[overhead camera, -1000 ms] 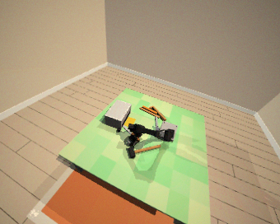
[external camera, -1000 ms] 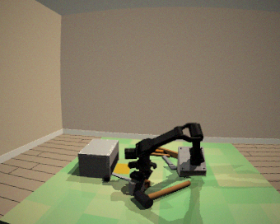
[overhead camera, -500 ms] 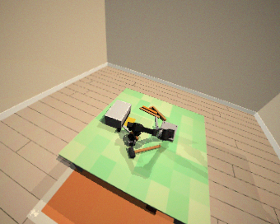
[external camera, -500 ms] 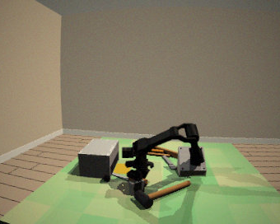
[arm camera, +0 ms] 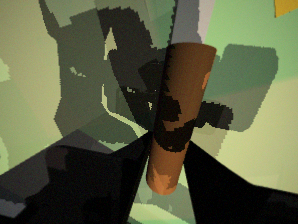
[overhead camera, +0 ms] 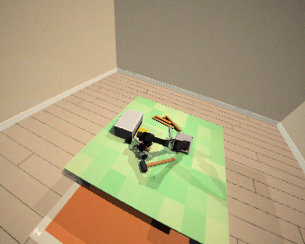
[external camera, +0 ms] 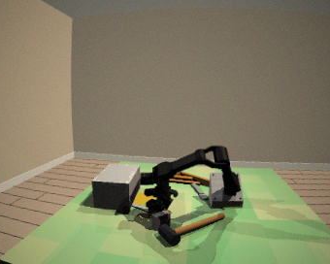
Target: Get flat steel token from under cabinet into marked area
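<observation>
My gripper (arm camera: 167, 138) (external camera: 155, 212) is shut on the wooden handle (arm camera: 189, 75) of a tool with a flat grey metal shaft (arm camera: 192, 22). In the exterior view the shaft (external camera: 140, 208) points toward the cabinet (overhead camera: 128, 122) (external camera: 111, 194). Gripper and tool are in front of the cabinet, low over the table; whether the tool touches the table cannot be told. The yellow marked area (overhead camera: 143, 131) (external camera: 144, 199) (arm camera: 288, 6) lies before the cabinet, partly behind the arm. The steel token cannot be made out, and the vent slots are too small to see.
A hammer (overhead camera: 161, 162) (external camera: 199, 224) with a dark head lies beside the gripper, a small grey blocky shape (external camera: 160, 220) near its head. Orange-brown bars (overhead camera: 161, 120) and a grey strip (external camera: 200, 191) lie toward the back, near the arm's base (overhead camera: 184, 139). A small dark shape (external camera: 123, 210) sits by the cabinet's corner.
</observation>
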Robot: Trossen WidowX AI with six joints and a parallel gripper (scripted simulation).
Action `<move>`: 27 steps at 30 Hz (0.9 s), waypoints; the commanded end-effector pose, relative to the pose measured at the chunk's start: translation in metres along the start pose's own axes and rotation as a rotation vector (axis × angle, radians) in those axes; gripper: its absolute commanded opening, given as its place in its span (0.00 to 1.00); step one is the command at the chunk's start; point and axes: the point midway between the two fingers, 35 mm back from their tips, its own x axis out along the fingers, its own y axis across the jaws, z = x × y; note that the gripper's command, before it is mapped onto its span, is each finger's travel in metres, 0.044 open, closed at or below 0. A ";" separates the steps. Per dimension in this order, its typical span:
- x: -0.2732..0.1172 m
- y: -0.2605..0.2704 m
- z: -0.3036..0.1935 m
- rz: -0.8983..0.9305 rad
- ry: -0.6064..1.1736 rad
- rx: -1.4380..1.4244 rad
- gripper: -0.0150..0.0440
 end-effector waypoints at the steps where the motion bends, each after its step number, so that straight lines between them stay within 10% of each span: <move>1: 0.000 0.001 0.007 0.002 -0.003 -0.009 0.25; 27: -0.001 0.002 0.037 0.002 -0.005 -0.010 0.25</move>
